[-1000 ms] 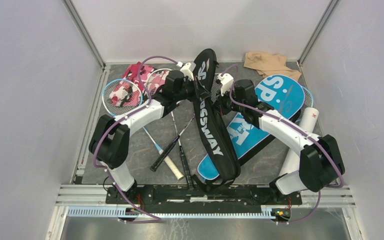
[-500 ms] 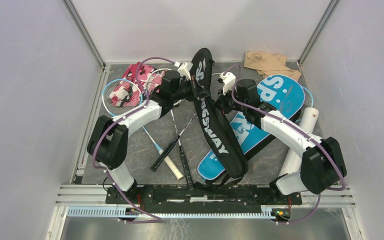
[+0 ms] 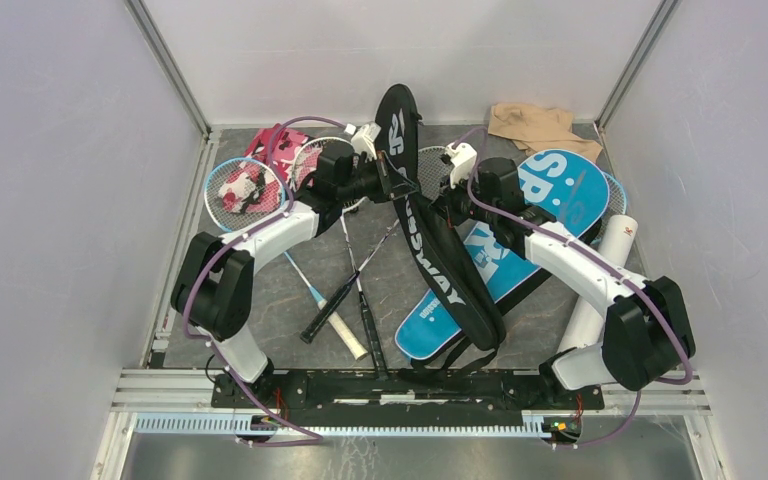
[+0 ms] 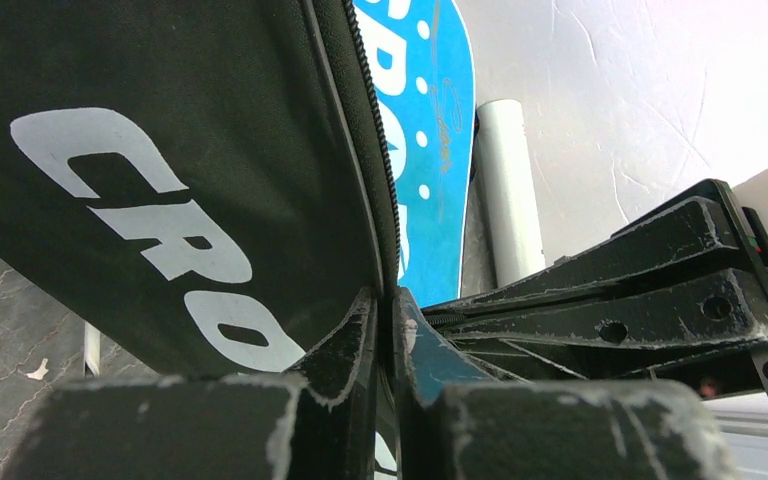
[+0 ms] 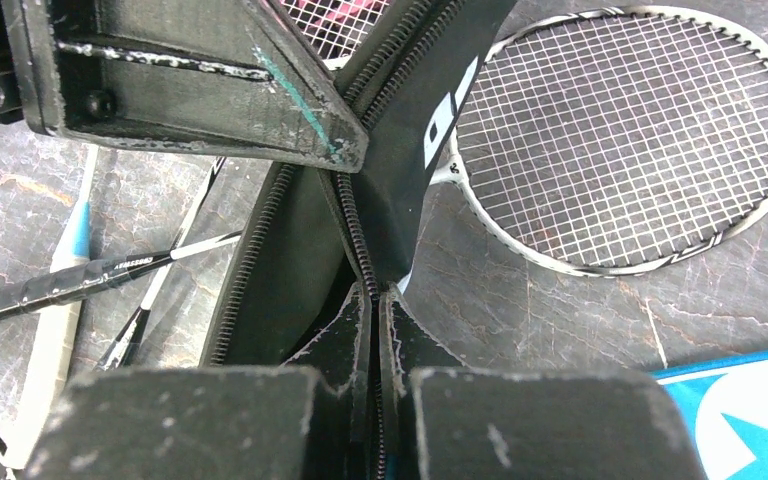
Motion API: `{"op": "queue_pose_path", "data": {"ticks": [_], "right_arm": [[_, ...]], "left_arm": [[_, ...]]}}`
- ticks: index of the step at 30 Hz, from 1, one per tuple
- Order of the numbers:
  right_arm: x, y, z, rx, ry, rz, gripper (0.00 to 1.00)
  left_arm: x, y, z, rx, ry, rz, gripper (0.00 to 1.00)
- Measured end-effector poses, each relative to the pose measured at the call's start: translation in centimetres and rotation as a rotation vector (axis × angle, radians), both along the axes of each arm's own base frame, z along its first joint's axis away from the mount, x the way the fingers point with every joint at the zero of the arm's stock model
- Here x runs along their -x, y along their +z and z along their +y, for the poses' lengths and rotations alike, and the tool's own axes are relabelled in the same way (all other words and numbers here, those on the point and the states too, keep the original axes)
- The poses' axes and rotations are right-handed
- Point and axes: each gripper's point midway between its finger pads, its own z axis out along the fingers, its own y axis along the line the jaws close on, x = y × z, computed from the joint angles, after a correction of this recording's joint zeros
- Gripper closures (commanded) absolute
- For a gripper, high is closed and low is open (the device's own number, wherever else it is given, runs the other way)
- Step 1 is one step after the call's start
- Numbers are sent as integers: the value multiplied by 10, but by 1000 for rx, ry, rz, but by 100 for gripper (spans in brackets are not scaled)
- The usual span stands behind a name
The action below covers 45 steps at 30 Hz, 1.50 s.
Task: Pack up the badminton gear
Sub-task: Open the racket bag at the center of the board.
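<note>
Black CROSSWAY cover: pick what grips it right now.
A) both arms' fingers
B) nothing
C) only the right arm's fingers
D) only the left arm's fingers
A: the left fingers and right fingers each pinch the zipper edge of the black CROSSWAY cover.

White arm links (image 3: 270, 232), black joints (image 3: 210, 290), purple cables (image 3: 189, 300), scuffed black pincer fingers (image 5: 340, 335)

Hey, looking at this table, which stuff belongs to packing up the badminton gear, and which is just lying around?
Part of the job:
black CROSSWAY cover
blue SPORT cover
rackets
white tube

Just lying about:
pink camouflage cloth
beige cloth
</note>
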Motion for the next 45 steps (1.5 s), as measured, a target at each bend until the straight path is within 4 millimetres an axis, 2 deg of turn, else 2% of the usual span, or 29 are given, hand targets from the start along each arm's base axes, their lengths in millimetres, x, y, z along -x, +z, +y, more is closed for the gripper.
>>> {"op": "queue_pose_path", "data": {"ticks": [9, 15, 18, 23, 26, 31, 36, 40, 45], "right_arm": [[-2, -1, -5, -9, -19, 10, 100], [-3, 3, -11, 4, -40, -7, 100], [-3, 8, -17, 24, -63, -29, 100], [-13, 21, -57, 124, -201, -101, 100], [-16, 29, -77, 174, -263, -140, 100], [-16, 36, -98, 261, -325, -197, 100], [-13, 39, -121, 356, -378, -251, 100], [-7, 34, -135, 416, -405, -277, 100], [1, 12, -138, 437, -389, -244, 100]], "left_arm": [[3, -2, 0, 4, -12, 0, 96], [3, 0, -2, 13, -21, -9, 87], [4, 1, -2, 16, -29, -11, 77], [-6, -2, 9, 7, 13, -5, 68], [-13, -2, 13, 1, 36, -4, 66], [-24, -14, 7, -22, 44, 29, 62], [-27, -26, 2, -42, 34, 64, 49], [-29, -21, -5, -36, 13, 63, 36], [-27, -11, -28, -25, -22, 43, 23]]}}
